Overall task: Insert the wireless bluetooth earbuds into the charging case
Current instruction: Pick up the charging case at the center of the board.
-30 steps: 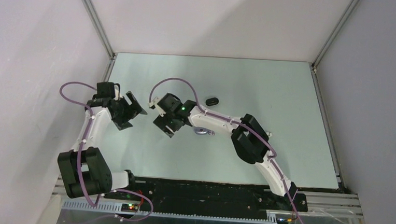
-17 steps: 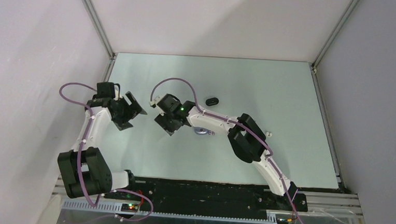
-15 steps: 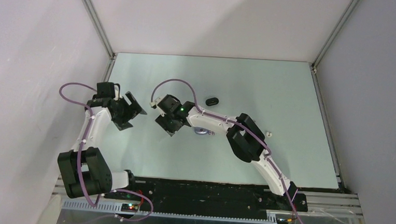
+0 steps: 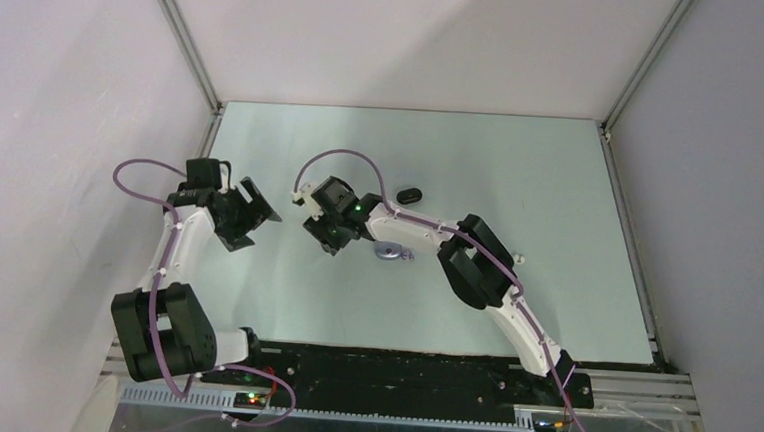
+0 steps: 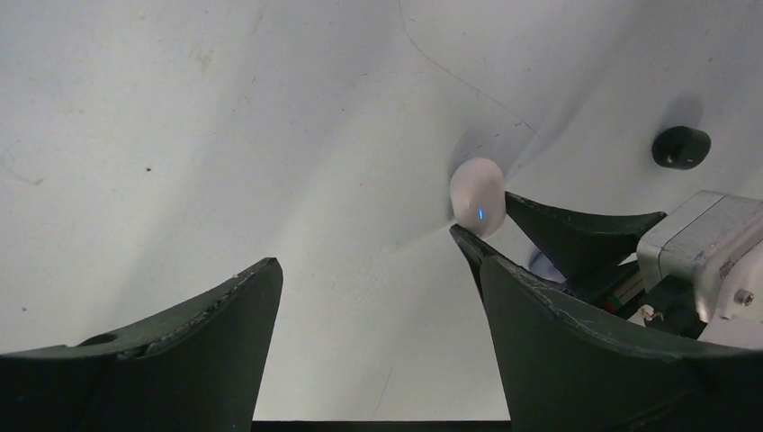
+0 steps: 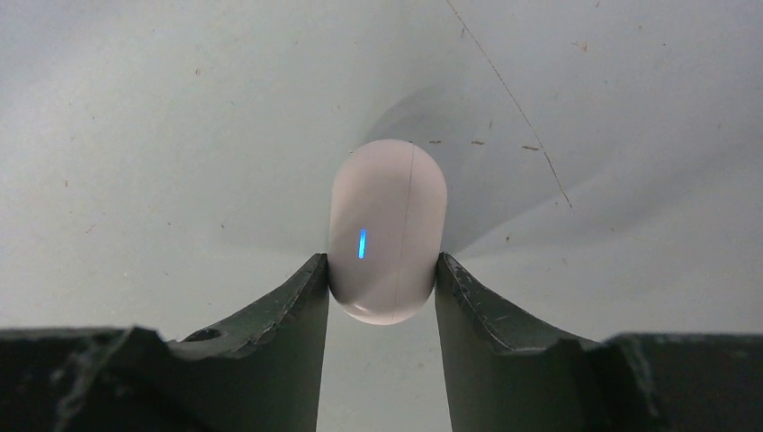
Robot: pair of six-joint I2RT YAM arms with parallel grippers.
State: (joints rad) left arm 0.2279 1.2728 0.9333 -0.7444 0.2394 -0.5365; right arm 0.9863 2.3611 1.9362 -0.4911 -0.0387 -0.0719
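Charging case (image 6: pixel 387 229), pale with a small blue light, rests on the table (image 4: pixel 521 174) left of centre, its lid seam apparently closed; the right gripper (image 6: pixel 382 261) pinches it, one finger touching each side; the left gripper (image 5: pixel 364 252) hangs near the case, spread wide and holding nothing; no earbuds can be made out for certain; a small lavender object (image 4: pixel 388 253) lies beside the right forearm and a black oval object (image 4: pixel 411 194) lies farther back, both too small to identify; the task looks barely begun, since the case needs opening and the buds must be found, lifted and seated inside.
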